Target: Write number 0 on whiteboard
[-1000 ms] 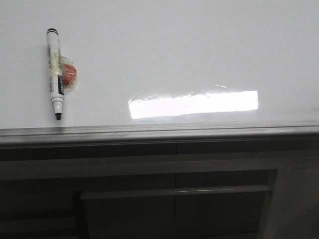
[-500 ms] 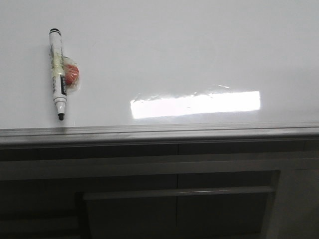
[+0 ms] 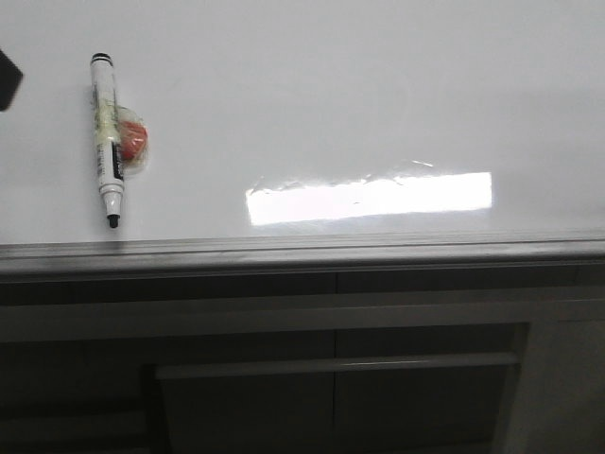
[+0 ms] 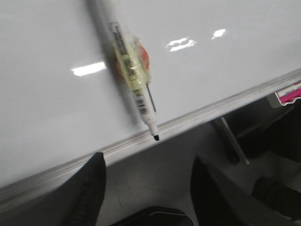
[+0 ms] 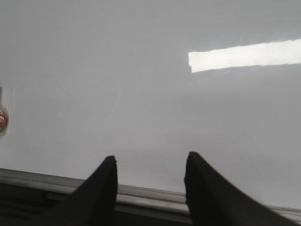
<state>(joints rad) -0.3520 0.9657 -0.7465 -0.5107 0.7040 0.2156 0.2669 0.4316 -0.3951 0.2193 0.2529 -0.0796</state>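
The whiteboard (image 3: 359, 95) is glossy white with a bright light patch (image 3: 369, 199). No number 0 is in view on it. A white marker (image 3: 106, 132) lies at its left with the cap off. Its black tip (image 3: 112, 221) points toward the grey edge rail (image 3: 284, 251), and a red lump (image 3: 132, 140) is taped to its side. My left gripper (image 4: 149, 157) stands open on the near side of the rail, just short of the marker (image 4: 129, 70) tip, and holds nothing. My right gripper (image 5: 150, 157) stands open over the rail and the bare whiteboard (image 5: 141, 70).
Dark grey cabinet fronts (image 3: 331, 378) with a long handle bar (image 3: 331, 364) lie below the rail. A dark corner of an arm (image 3: 8, 80) pokes in at the left edge. A pink-and-white object (image 4: 289, 93) lies beyond the board's edge.
A dark corner has come into the front view at the left edge. The marker lies where it was. The whole view has wobbled slightly.
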